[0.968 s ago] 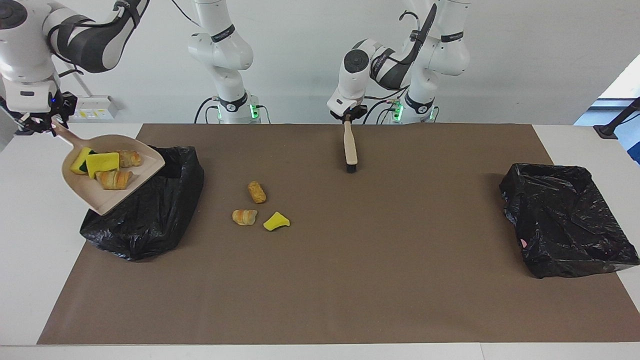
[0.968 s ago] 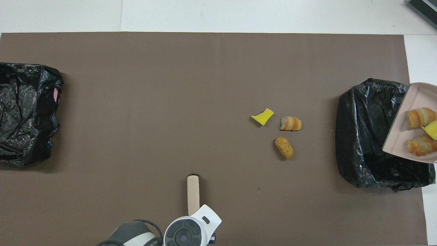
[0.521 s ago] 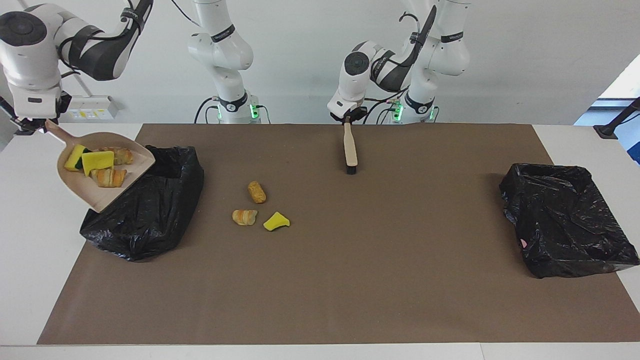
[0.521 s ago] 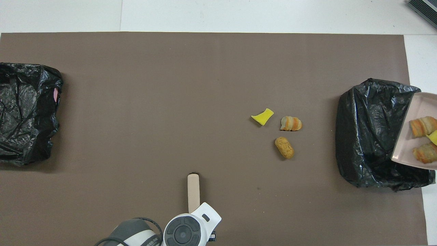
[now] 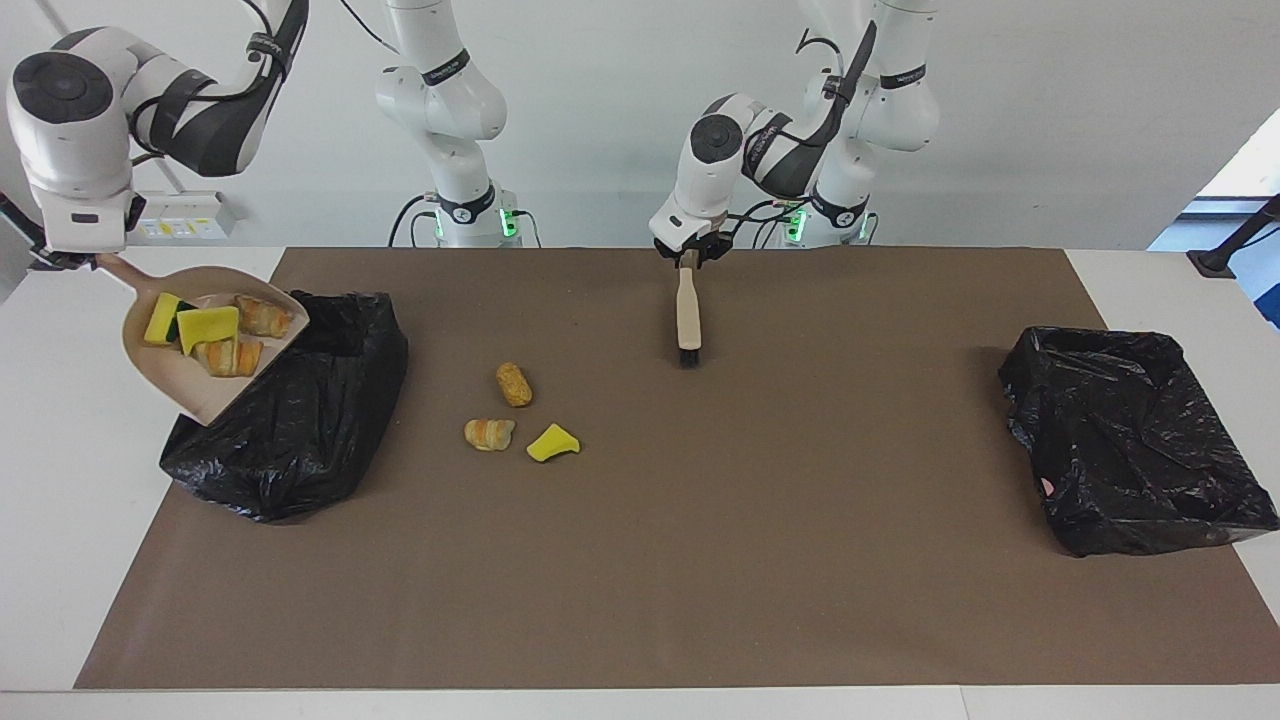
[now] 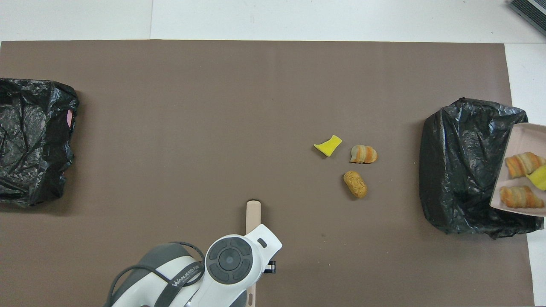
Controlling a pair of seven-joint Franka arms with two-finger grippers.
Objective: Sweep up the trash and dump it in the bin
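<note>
Trash: 4 bits sit in dustpan (image 5: pixel 205 345), tilted over bin (image 5: pixel 300 440) at right arm's end; 3 bits (image 5: pixel 515 415) lie on mat nearby. Right end effector (image 5: pixel 75 255) grips dustpan handle. Left end effector (image 5: pixel 690 250) at brush (image 5: pixel 687 315) handle, can't tell if gripping.

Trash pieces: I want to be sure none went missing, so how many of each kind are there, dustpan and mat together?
Yellow sponge chunks: 3 (1 on the mat, 2 in the dustpan)
Bread or pastry pieces: 3 (1 on the mat, 2 in the dustpan)
Peanuts: 1 (on the mat)
Total: 7
</note>
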